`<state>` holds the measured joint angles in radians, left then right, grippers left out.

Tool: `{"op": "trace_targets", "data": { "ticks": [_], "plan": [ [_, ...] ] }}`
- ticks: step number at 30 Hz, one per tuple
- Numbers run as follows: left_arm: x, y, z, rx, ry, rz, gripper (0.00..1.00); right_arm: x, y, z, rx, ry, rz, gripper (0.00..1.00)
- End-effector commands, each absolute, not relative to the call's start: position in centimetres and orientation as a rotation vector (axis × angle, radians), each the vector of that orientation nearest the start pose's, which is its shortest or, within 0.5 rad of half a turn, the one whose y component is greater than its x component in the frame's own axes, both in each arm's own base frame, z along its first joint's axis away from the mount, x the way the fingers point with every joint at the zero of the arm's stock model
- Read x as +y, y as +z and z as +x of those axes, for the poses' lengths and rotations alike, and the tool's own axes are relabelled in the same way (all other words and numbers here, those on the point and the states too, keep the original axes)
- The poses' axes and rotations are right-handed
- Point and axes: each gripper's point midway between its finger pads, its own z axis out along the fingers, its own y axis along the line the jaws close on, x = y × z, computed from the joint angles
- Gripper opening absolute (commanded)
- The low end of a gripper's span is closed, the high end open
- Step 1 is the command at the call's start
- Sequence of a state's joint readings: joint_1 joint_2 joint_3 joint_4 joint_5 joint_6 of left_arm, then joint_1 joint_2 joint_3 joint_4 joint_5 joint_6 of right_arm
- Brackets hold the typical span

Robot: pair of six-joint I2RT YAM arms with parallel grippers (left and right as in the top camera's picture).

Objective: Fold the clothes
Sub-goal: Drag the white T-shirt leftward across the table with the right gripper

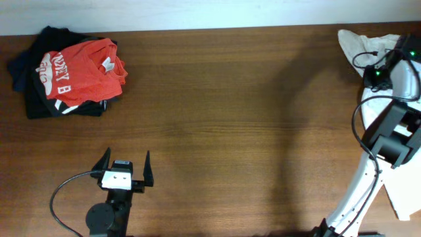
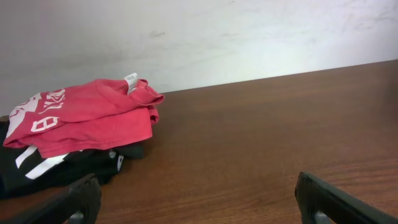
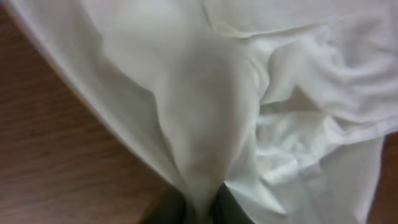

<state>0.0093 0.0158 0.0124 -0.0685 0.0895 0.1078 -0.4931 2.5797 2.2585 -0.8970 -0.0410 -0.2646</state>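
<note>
— Two tools: how did they stand?
— Spread wide, the left tool [image 1: 126, 159] hovered above the tabletop [image 1: 230, 118]; the right tool [image 3: 200, 210] pinched the white garment [image 3: 205, 106] at the tabletop's far-right edge.

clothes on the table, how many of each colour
red: 1, the red shirt on top of the pile
black: 1 that shows, the black garment under it; more may be hidden
white: 1, the white cloth pinched in the right gripper
total: 3 that can be told apart
</note>
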Motion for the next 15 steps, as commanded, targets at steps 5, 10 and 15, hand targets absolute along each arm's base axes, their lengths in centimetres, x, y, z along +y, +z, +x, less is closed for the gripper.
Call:
{"op": "trace_targets", "data": {
  "ticks": [5, 10, 15],
  "plan": [
    [-1.1, 15.8, 24.6, 1.640, 0.012, 0.133, 0.99, -1.5, -2.7, 56.0, 2.845, 0.121, -0.301, 0.04],
    [-1.1, 15.8, 24.6, 1.640, 0.012, 0.133, 0.99, 16.8, -2.8, 52.5, 2.818, 0.301, -0.712, 0.04],
    [-1.1, 15.8, 24.6, 1.640, 0.012, 0.133, 0.99, 28.4, -3.2, 44.0, 2.876, 0.340, -1.025, 0.04]
  ]
}}
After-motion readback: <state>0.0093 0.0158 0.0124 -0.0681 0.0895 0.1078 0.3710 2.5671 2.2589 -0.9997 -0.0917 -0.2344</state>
